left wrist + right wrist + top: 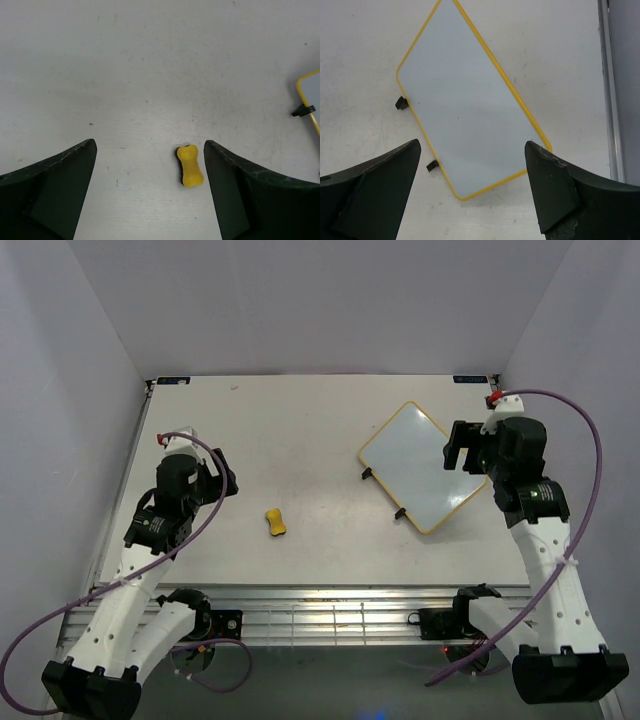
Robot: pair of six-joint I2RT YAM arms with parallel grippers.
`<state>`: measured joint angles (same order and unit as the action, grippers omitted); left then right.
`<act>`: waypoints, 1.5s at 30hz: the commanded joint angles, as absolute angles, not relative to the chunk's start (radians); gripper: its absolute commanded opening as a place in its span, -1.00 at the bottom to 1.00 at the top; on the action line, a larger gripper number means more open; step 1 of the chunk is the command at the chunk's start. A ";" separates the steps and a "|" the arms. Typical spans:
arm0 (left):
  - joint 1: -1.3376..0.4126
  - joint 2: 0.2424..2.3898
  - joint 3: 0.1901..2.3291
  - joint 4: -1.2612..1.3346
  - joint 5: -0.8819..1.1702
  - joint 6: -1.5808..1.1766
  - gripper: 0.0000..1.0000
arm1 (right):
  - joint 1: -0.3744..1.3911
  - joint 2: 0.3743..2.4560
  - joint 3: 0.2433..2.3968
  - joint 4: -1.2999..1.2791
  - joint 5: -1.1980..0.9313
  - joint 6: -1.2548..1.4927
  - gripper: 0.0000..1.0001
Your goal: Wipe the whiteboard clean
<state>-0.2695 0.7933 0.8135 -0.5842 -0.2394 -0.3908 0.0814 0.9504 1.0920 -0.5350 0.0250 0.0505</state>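
Yellow-framed whiteboard [425, 466] lies blank near desk [300, 420] right edge, turned cornerwise. We see left gripper [150, 144] and right gripper [472, 143] fingers spread, empty. Eraser [276, 522] sits near desk centre.

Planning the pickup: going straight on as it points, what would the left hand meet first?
Probably the bare table beyond the yellow eraser, lying just right of centre ahead of the open left hand; depth is unclear.
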 commanded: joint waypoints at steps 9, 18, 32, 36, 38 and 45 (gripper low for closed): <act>-0.264 0.824 1.134 -0.728 -0.143 -0.305 0.96 | 0.094 0.714 1.054 -0.796 -0.004 0.038 0.80; -0.264 0.686 1.174 -0.899 -0.098 -0.302 0.96 | 0.092 0.536 1.106 -0.909 -0.023 0.034 0.80; -0.267 0.566 1.212 -1.063 -0.178 -0.331 0.96 | 0.113 0.410 1.184 -1.037 -0.005 0.072 0.80; -0.267 0.557 1.196 -1.065 -0.195 -0.337 0.96 | 0.121 0.410 1.198 -1.043 0.034 0.071 0.80; -0.267 0.554 1.203 -1.066 -0.209 -0.336 0.96 | 0.123 0.411 1.198 -1.042 0.043 0.071 0.80; -0.267 0.560 1.213 -1.066 -0.230 -0.344 0.96 | 0.126 0.423 1.181 -1.026 0.055 0.066 0.80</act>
<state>-0.2695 0.5552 1.1915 -1.0554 -0.2008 -0.3332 0.1200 0.4122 1.1690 -1.0477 0.0311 0.0658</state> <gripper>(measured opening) 0.979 0.900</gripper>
